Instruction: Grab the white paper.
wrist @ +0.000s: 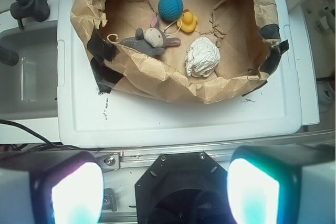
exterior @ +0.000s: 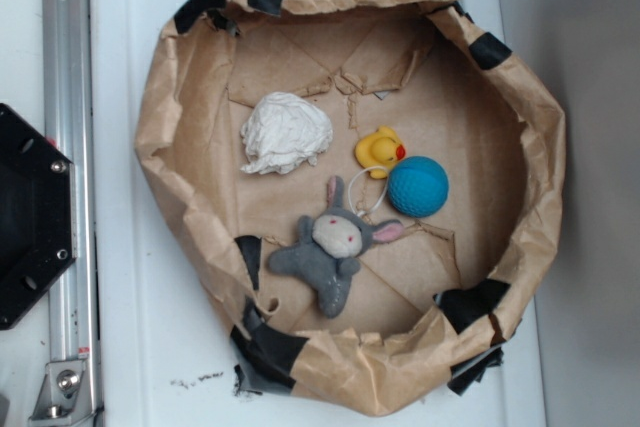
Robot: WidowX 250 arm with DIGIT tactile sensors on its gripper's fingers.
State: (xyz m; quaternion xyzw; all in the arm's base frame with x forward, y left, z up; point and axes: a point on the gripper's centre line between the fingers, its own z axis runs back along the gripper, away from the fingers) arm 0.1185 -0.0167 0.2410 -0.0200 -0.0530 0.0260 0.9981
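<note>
A: So, going left to right in the overhead view, what's laid out?

B: First the black base (exterior: 30,217) beside the metal rail (exterior: 68,177), then the white surface (exterior: 130,347) carrying a big brown paper nest (exterior: 190,217) patched with black tape. Inside it, the white paper (exterior: 286,133) sits furthest left, a crumpled wad lying on the floor of the nest near its upper-left wall. Below and to the right of it is the grey bunny (exterior: 330,247), then the yellow duck (exterior: 379,150), then the blue ball (exterior: 418,186) touching or just beside the duck.

A: And the hand?

B: Only the wrist view shows it. The hand (wrist: 165,192) is at the bottom edge, its two fingers (wrist: 76,192) standing wide apart with nothing between them. It hangs back over the base, well apart from the nest.

A: Which step is this, then?

B: I'd judge the very start: the reach has not begun and the paper lies untouched.

A: What does the next move need?

B: Probably travelling forward over the near wall of the nest, high enough to clear its raised rim, then lowering onto the wad with the fingers straddling it. The bunny lies near, so the descent should stay centred on the paper.
</note>
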